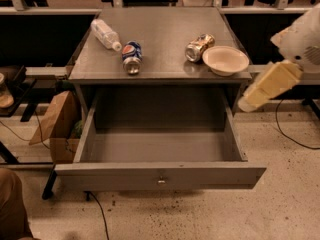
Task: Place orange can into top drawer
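Observation:
The orange can (199, 47) lies on its side on the grey cabinet top, right of centre, its silver end facing front. It touches or nearly touches a white bowl (225, 60). The top drawer (100, 176) is pulled fully open below, its inside bare, with a small metal lock at the centre of its front panel. My gripper (248, 102) is cream-coloured and hangs at the right, outside the cabinet, above the level of the drawer. It is higher than the can and apart from it, and holds nothing that I can see.
A blue Pepsi can (132, 57) and a clear plastic bottle (105, 34) lie on the cabinet top's left half. A brown cardboard box (55, 124) stands on the floor left of the drawer. Cables run over the speckled floor on both sides.

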`<state>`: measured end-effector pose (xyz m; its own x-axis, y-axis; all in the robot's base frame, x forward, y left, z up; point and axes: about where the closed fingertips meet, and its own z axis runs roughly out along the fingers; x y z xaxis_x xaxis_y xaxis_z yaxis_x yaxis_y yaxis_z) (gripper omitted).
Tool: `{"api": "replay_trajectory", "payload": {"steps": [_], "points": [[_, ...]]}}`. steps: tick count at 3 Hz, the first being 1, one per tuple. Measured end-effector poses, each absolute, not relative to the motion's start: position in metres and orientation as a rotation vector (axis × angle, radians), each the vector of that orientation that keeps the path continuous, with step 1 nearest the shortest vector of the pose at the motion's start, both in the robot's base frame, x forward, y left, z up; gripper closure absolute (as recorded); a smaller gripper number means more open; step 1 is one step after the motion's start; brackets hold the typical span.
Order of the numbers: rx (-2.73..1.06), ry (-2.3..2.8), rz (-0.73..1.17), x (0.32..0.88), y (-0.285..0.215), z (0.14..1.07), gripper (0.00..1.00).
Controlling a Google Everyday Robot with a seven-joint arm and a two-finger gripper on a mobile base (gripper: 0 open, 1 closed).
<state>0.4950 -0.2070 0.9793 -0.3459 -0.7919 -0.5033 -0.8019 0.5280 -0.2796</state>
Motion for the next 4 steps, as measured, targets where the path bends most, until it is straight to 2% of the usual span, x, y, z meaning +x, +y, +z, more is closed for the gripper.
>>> {"api": "replay_trajectory", "payload": {"steps": [1,2,4], "points": [[-1.084,2.187,0.018,0.541,-0.198,0.968,0.00],[-0.939,2.171,0.029,0.557,-0.197,0.981,0.00],[-0.922,2.139,0.039,0.564,-0.194,0.985,0.00]]}}
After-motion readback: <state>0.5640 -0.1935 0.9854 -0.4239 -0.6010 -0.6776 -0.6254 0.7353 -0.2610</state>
